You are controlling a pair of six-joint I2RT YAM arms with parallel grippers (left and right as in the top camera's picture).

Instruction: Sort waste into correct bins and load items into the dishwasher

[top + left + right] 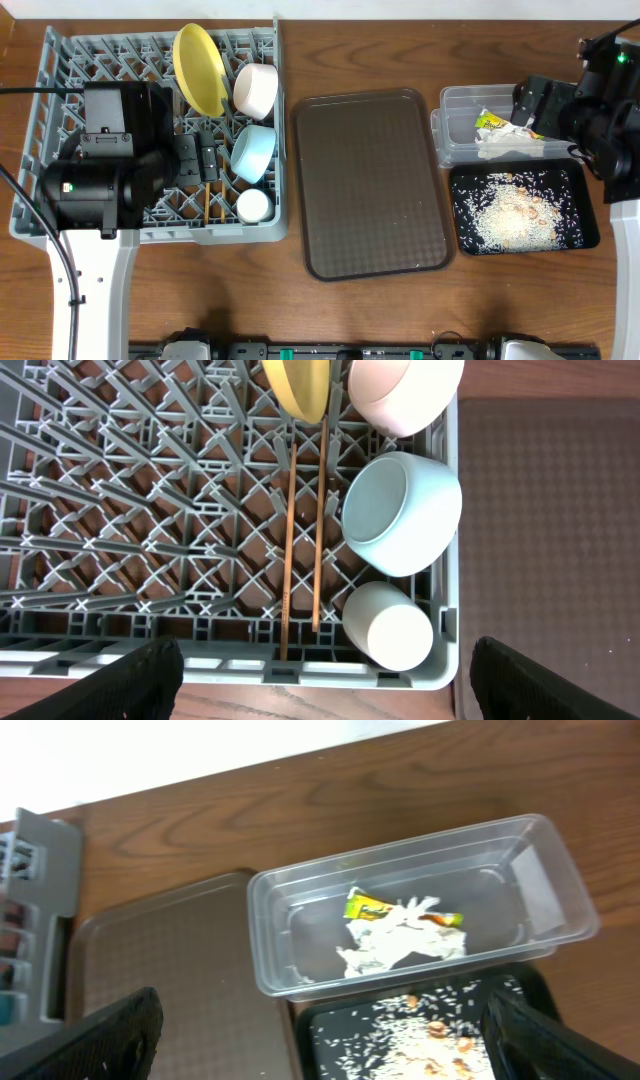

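From overhead, every dish sits in the grey dish rack (pixel 60 60): the yellow plate (pixel 198 68) on edge, the white bowl (pixel 256 90), the light blue bowl (pixel 253 152) and the white cup (pixel 253 205) along its right side, with the chopsticks (pixel 207 200) lying beside them. The left gripper (pixel 197 158) hangs well above the rack, and the brown serving tray (pixel 370 180) is bare. The left wrist view shows its fingers (pixel 150 675) spread wide and holding nothing, the chopsticks resting flat across the lattice just beside the cup. What seems left is clearing out, so this arm should rise straight up, because a low sideways sweep could catch the pegs or roll the chopsticks through a gap. In the right wrist view, the right gripper (pixel 320 1050) is likewise spread and empty above the clear tub (pixel 270 920). The tub holds the snack wrapper (pixel 372 906) and crumpled paper (pixel 395 945), and the rice scraps (pixel 420 1030) lie in the black tray (pixel 330 1020). It should lift without nudging the light tub.
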